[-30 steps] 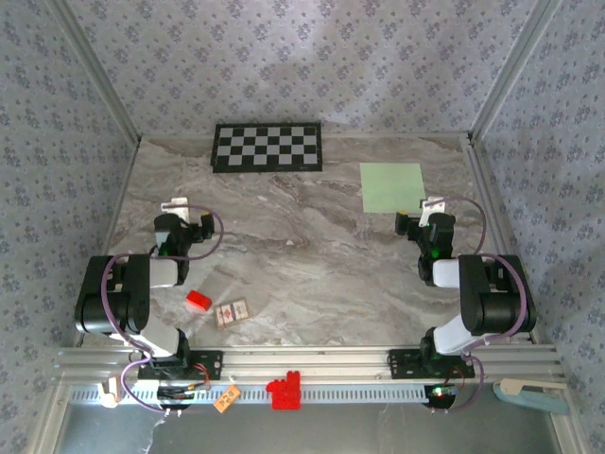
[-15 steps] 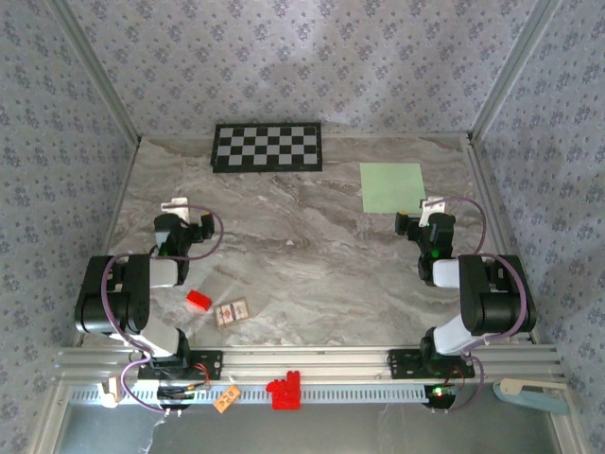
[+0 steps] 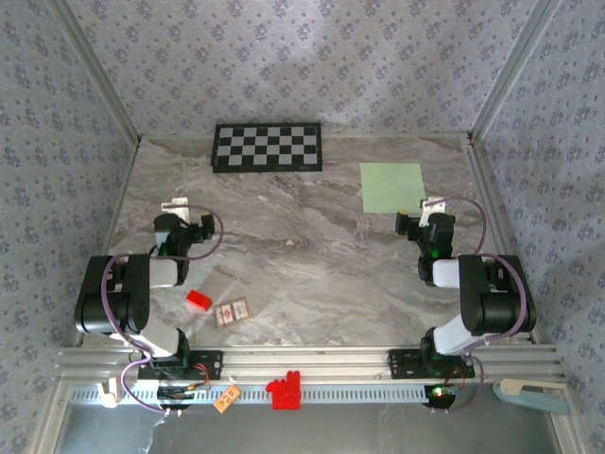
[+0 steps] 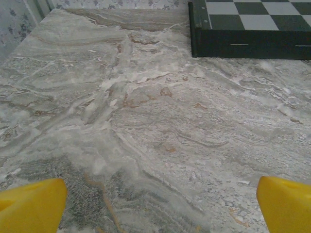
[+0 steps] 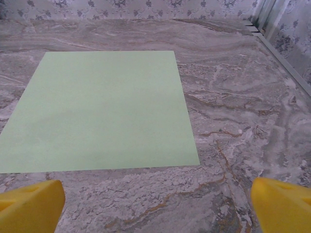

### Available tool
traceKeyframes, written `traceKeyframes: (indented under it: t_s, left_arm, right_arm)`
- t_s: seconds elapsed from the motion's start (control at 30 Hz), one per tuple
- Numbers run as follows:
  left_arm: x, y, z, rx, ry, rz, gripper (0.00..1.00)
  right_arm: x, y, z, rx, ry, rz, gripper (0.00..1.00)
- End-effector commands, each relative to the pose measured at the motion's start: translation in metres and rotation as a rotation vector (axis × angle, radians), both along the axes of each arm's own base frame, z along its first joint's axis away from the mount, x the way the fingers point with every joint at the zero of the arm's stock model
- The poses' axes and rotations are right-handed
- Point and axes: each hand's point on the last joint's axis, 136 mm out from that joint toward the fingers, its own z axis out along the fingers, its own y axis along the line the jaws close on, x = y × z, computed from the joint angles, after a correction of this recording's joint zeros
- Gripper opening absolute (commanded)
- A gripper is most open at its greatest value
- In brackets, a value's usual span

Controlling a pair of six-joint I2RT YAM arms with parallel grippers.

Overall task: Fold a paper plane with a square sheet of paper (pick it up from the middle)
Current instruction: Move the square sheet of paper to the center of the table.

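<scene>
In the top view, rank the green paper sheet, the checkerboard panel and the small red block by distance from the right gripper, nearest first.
1. square sheet of paper: far right, just ahead of the right gripper.
2. checkerboard panel: far edge, left of centre.
3. red block: near left, across the table.

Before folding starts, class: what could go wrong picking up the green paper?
1. The flat pale green paper square lies flush on the grey marbled tabletop; the open right claw may slide or crumple it rather than pinch its middle.
2. It sits far to the right, well away from the left claw, so two-armed folding there looks awkward.
</scene>
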Motion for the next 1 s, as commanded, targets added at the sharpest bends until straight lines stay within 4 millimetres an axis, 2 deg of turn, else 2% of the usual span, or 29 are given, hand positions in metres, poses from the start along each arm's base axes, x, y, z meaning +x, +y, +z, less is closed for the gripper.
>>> traceKeyframes:
  t_s: [0.0, 0.2, 0.33, 0.43, 0.5, 0.6, 0.7, 0.8, 0.97]
  left_arm:
    - [0.004, -0.005, 0.011, 0.005, -0.018, -0.046, 1.0]
    - [0.0, -0.001, 0.04, 0.007, -0.012, -0.018, 1.0]
    - [-0.005, 0.011, 0.07, -0.051, -0.032, 0.089, 1.0]
    - [-0.008, 0.006, 0.094, -0.117, -0.041, 0.107, 1.0]
    - [-0.009, 0.0, 0.107, -0.175, -0.03, 0.116, 1.0]
    - [-0.009, -0.027, 0.124, -0.219, -0.018, 0.02, 1.0]
    - [-0.009, -0.045, 0.134, -0.283, -0.023, -0.016, 1.0]
    - [-0.006, -0.068, 0.132, -0.399, 0.03, -0.103, 1.0]
    - [0.001, -0.101, 0.125, -0.57, 0.109, -0.207, 1.0]
  right_arm:
    - [-0.002, -0.007, 0.015, -0.016, -0.005, -0.051, 1.0]
    - [-0.008, -0.002, 0.055, -0.034, -0.022, -0.067, 1.0]
    - [-0.009, 0.001, 0.086, 0.105, 0.004, -0.127, 1.0]
    - [-0.011, 0.012, 0.097, 0.205, 0.081, -0.129, 1.0]
    - [-0.011, 0.026, 0.1, 0.255, 0.11, -0.082, 1.0]
    - [-0.008, 0.034, 0.1, 0.368, 0.153, -0.102, 1.0]
    - [0.0, 0.047, 0.092, 0.458, 0.261, -0.056, 1.0]
    - [0.014, 0.064, 0.085, 0.509, 0.333, 0.004, 1.0]
    - [0.045, 0.068, 0.057, 0.579, 0.448, -0.014, 1.0]
